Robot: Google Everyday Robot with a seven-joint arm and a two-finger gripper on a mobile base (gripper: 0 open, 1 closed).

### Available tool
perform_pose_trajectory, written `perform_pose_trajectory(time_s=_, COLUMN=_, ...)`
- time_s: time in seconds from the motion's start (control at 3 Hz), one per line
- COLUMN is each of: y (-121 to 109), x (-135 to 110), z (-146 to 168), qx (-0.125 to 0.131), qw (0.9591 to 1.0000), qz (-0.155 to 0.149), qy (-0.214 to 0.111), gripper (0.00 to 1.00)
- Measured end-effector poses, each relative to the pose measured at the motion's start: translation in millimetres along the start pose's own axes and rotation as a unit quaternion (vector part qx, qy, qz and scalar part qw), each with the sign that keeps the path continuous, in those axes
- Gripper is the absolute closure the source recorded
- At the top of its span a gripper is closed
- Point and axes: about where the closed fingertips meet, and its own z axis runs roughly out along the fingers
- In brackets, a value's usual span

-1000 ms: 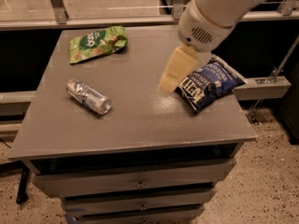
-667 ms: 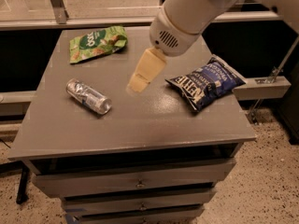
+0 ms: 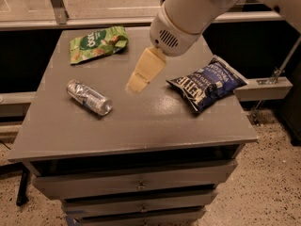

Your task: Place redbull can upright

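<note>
My gripper (image 3: 135, 85) poised over the table (image 3: 141, 126), fingers wide open and grasping nothing, redbull can (image 3: 89, 97) lying on its side to its left, apart from it, green snack bag (image 3: 98, 42) farther back-left, blue chip bag (image 3: 207, 84) to its right

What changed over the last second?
The gripper swung left above the table, away from the blue chip bag and toward the redbull can. It took hold of nothing. The can lies on its side where it was, and the green bag and the blue bag have not moved.
</note>
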Motion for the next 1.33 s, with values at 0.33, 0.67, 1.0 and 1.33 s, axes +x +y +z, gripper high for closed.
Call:
perform_pose_trajectory(time_s=0.33, y=1, x=-2, z=-2, qx=-0.006, qw=1.0000, qz=-0.007, qy=0.000, gripper=0.00)
perform_pose_trajectory(time_s=0.67, y=9, x=-27, z=21, qx=-0.009, qw=0.9999, qz=-0.006, qy=-0.002, gripper=0.00)
perform_pose_trajectory(time_s=1.0, y=23, x=-59, z=57, qx=-0.011, qw=0.9998, qz=0.016, qy=0.000, gripper=0.00)
perform_pose_trajectory(time_s=1.33, y=36, x=-85, z=96, qx=-0.015, qw=0.9991, qz=0.038, qy=0.011, gripper=0.00)
